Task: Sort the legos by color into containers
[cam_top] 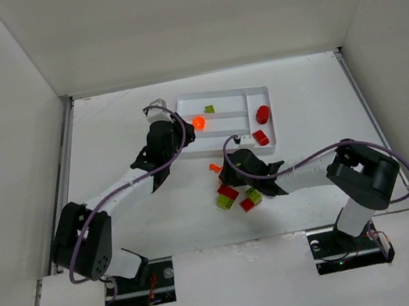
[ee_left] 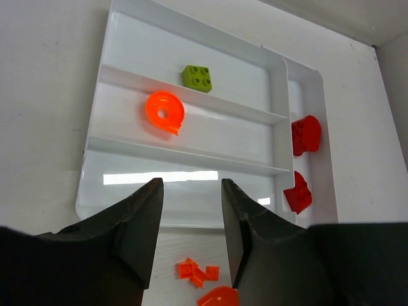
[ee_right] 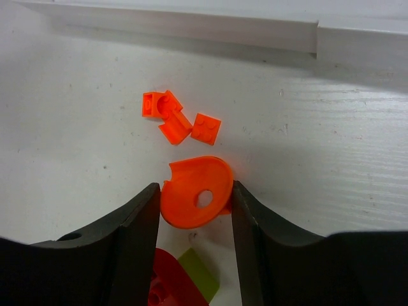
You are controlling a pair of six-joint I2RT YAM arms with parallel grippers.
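Nearest, loose on the table [cam_top: 107, 138]: two red bricks [cam_top: 227, 192] and two lime green bricks [cam_top: 224, 203], just beside the right gripper [ee_right: 195, 191]. Pinches the orange round piece [ee_right: 185, 204] across its rim, one finger on each side. Flat, glossy, with an off-centre hole and one notched edge. Probably light, stiff and slick; best held squarely across the widest part, or likely to squirt out. Just beyond, small orange bricks [ee_right: 175, 118] in a cluster. Farther, left gripper [ee_left: 191, 191] spread and empty by the near edge of the white tray [ee_left: 127, 38]. Inside: orange ring [ee_left: 153, 105] in the middle slot, lime green square brick [ee_left: 197, 78] in the far slot, two red pieces [ee_left: 305, 134] in the right end slot.
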